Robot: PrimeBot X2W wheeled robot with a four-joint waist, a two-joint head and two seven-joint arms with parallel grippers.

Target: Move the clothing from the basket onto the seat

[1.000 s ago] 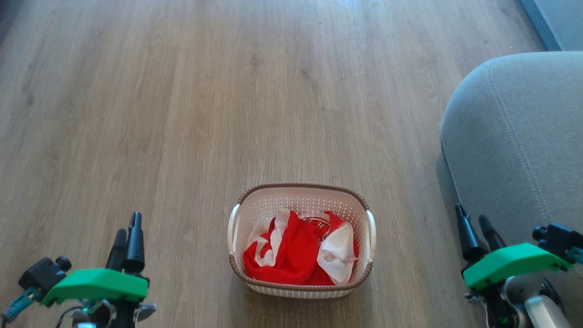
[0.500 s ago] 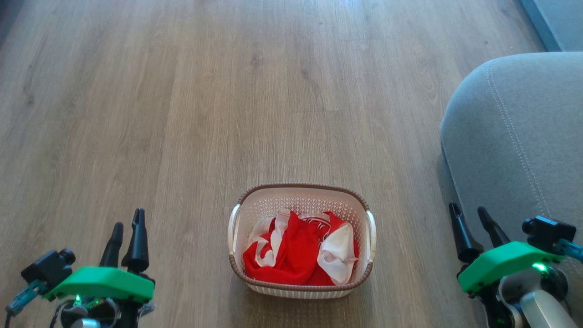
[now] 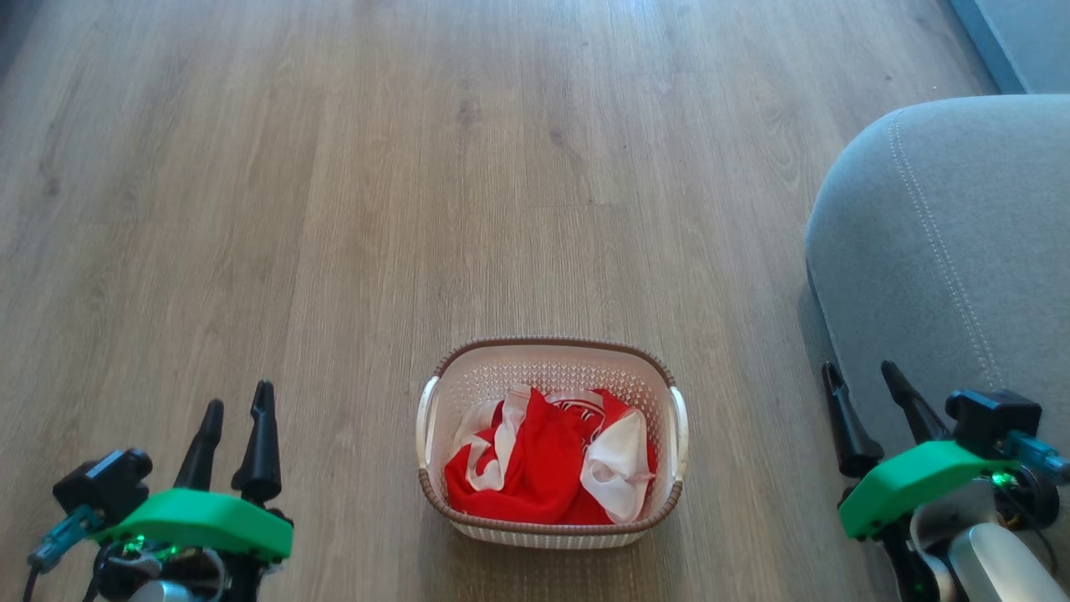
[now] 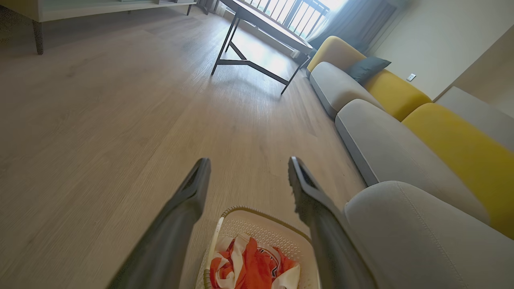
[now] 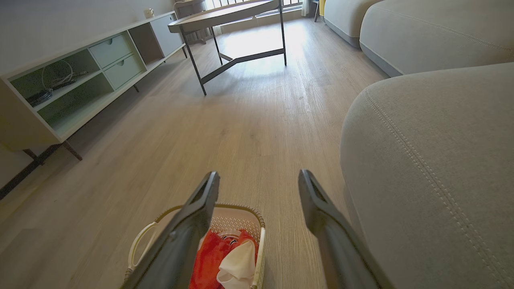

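wood floor [image 3: 334, 209] ahead of you: one basket [image 3: 552, 368], red-and-white clothing [image 3: 535, 472] heaped inside, garment count unclear. one grey seat [image 3: 961, 251] to your right. left gripper [image 3: 240, 396] and right gripper [image 3: 858, 367]: fingers spread, empty.

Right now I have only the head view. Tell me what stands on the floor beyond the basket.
Observer: A table on dark metal legs, well past the basket.
Operator: Report what's off to my left.
Observer: A low pale cabinet with open shelves and two drawers, against the wall.
Operator: Now describe what's past the seat.
Observer: Beyond the seat lies another grey cushion, with a yellow backrest behind it.
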